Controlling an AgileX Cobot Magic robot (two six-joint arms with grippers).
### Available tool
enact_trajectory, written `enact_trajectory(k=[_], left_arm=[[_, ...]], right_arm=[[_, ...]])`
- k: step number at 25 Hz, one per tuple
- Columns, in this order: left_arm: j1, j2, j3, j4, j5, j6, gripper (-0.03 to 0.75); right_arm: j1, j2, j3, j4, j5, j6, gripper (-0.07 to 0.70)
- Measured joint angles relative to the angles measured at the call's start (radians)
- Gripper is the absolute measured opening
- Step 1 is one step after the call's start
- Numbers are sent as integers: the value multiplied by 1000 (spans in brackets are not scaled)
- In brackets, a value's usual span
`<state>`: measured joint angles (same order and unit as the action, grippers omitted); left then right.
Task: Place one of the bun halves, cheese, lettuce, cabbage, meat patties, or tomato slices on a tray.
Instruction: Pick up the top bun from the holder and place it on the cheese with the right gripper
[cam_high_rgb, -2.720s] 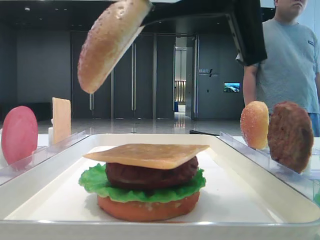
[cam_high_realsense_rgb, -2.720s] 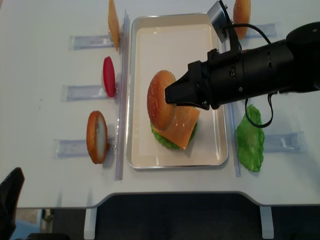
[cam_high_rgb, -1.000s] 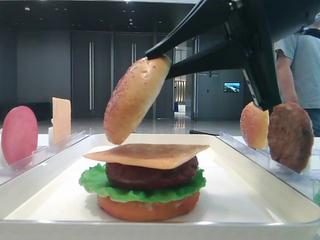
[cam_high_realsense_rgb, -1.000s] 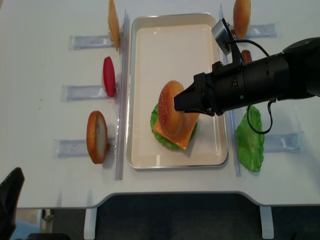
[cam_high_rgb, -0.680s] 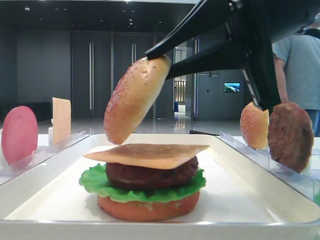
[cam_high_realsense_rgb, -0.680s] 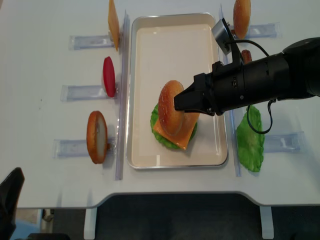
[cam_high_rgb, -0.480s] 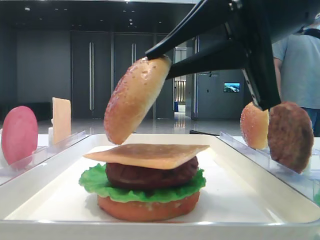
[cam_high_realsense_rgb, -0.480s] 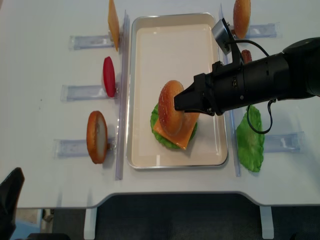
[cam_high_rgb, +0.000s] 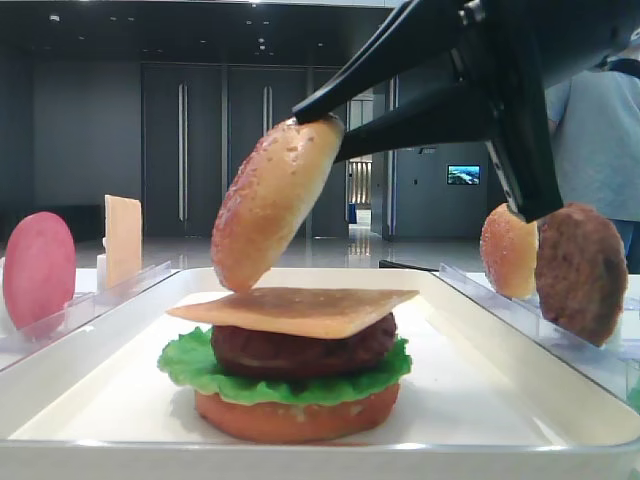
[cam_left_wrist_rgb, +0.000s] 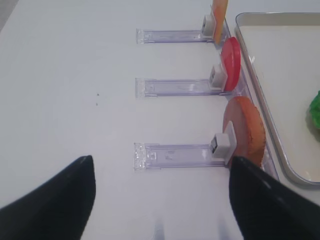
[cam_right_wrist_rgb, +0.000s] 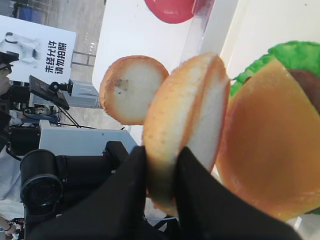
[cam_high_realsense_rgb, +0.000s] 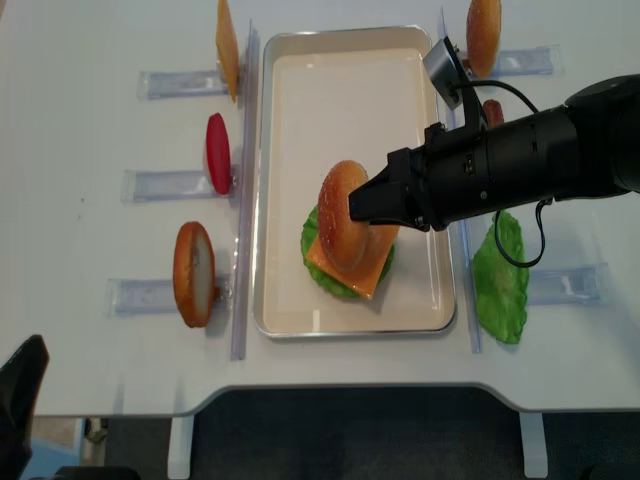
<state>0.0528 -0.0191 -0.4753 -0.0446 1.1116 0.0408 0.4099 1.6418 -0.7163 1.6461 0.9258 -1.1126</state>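
My right gripper is shut on a golden bun half, pinching its rim. The bun hangs tilted on edge, its low rim at the cheese slice or just above it. That cheese tops a stack of dark patty, lettuce and a reddish round base on the white tray. My left gripper stands open over the bare table, left of the tray.
Clear racks flank the tray. On the left they hold upright cheese, a tomato slice and a bun half. On the right stand a bun and a patty. A lettuce leaf lies beside them. A person stands behind.
The right gripper brought the bun half down from high above to just over the stack. In the last second it has only crept slightly right.
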Motion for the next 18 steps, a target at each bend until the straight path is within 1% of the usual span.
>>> enact_trajectory(k=[7, 11, 18], left_arm=[[0, 0, 0, 0, 0, 0, 641], [0, 0, 0, 0, 0, 0, 641], [0, 0, 0, 0, 0, 0, 641]], right_arm=[[0, 22, 0, -1, 0, 0, 137], [0, 53, 0, 18, 30, -6, 137], [0, 58, 0, 25, 33, -9, 137]])
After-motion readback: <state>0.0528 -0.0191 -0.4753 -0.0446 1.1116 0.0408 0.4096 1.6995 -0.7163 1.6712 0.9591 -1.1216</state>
